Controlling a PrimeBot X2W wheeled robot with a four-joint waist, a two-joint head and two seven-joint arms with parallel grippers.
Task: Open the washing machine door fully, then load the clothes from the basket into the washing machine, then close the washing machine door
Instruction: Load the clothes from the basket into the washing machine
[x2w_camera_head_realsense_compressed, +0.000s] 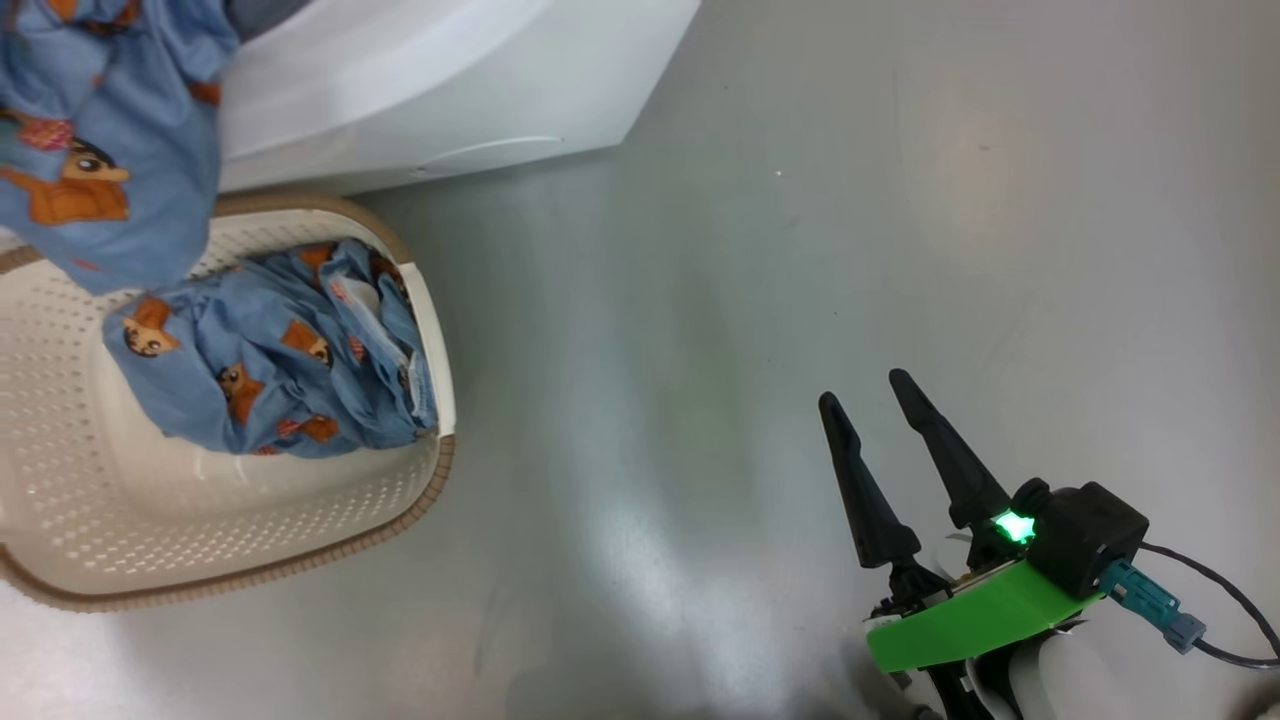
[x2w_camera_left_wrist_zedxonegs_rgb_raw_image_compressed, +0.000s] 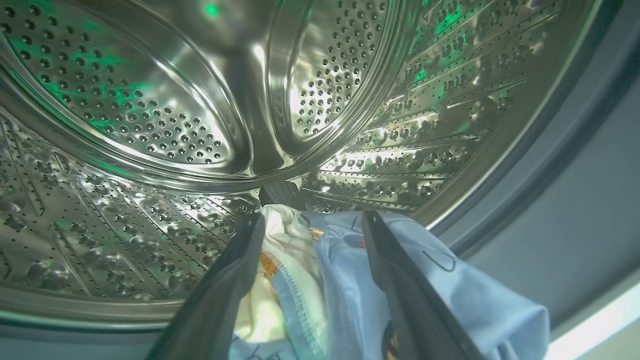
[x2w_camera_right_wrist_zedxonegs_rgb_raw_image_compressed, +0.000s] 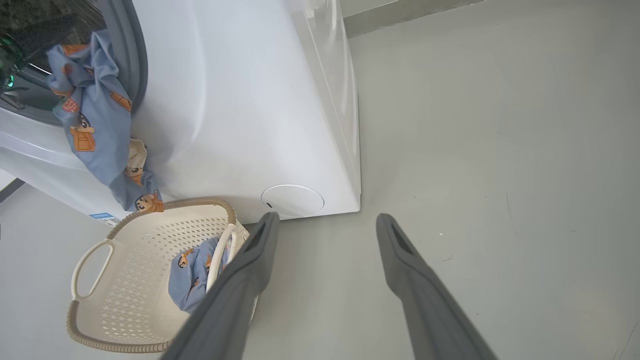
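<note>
We note the left gripper (x2w_camera_left_wrist_zedxonegs_rgb_raw_image_compressed: 314, 216), jaws released, astride light blue cartoon-print clothes (x2w_camera_left_wrist_zedxonegs_rgb_raw_image_compressed: 345, 280) hanging from the steel perforated drum (x2w_camera_left_wrist_zedxonegs_rgb_raw_image_compressed: 150, 125); right gripper (x2w_camera_head_realsense_compressed: 864, 390) likewise released.

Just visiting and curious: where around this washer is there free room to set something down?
Free: grey floor between the basket and the right gripper, beside the washing machine; also the basket's bare bottom beside the clothes. Crowded: the drum mouth, where a blue garment hangs out above the basket.
</note>
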